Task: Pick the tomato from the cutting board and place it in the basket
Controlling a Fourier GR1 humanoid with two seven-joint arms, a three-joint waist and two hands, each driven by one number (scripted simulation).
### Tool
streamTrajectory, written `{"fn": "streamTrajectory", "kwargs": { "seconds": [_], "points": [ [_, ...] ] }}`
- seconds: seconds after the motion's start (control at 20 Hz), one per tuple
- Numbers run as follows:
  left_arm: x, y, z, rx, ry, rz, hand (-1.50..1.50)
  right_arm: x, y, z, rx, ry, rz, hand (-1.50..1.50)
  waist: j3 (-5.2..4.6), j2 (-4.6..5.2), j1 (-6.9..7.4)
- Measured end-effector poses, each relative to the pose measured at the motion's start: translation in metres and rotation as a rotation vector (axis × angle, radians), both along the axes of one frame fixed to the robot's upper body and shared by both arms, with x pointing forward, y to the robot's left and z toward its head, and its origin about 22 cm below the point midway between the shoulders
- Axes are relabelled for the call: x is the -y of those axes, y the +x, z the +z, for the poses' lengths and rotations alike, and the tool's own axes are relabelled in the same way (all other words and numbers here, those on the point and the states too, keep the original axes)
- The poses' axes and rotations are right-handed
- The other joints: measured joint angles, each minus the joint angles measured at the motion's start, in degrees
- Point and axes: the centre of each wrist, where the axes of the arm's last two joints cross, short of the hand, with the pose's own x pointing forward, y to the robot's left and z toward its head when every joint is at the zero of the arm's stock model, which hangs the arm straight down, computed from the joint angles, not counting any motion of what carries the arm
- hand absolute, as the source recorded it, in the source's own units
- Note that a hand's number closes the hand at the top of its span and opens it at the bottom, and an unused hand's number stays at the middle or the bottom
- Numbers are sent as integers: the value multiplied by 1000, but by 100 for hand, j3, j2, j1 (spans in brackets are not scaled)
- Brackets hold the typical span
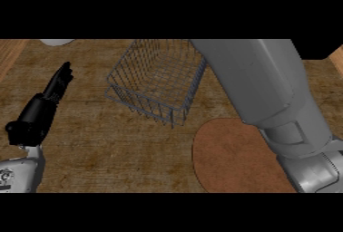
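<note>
The wooden desk (100,145) fills the head view. A wire basket (157,77), grey and open-topped, stands toward the far edge of the desk, a little left of the middle, its near corner pointing toward the robot. Just beside that corner, toward the near right part of the desk, lies a round brown cutting board (231,158); the two are close, though whether they touch cannot be told.

The left hand (50,97) shows at the left side of the desk, black, with its fingers straight and pointing toward the far edge, close together and holding nothing. Its grey forearm comes in at the near left corner.

The right forearm (268,86) stretches from the near right corner across the cutting board's right part and on toward the far edge, covering the basket's far right corner. The right hand itself lies beyond the top of the view, so its fingers cannot be seen at all.

The tomato is not visible: the bare part of the cutting board carries nothing, and the visible part of the basket's inside shows only wire mesh.

A pale round object (57,42) sits at the far left edge, mostly cut off.
</note>
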Motion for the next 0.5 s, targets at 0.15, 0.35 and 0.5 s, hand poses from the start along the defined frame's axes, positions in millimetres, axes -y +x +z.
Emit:
{"fn": "streamTrajectory", "kwargs": {
  "seconds": [0.15,0.35,0.5],
  "points": [
    [2,1,-1,0,4,1,0,-1,2,1,-41,-11,21,-150,1,-2,-17],
    [-2,4,-2,2,2,2,0,-1,6,-6,-90,36,53,-150,1,2,-18],
    [-2,3,0,4,-1,5,0,2,7,-8,-100,83,69,-150,3,-3,-24]
  ]
}}
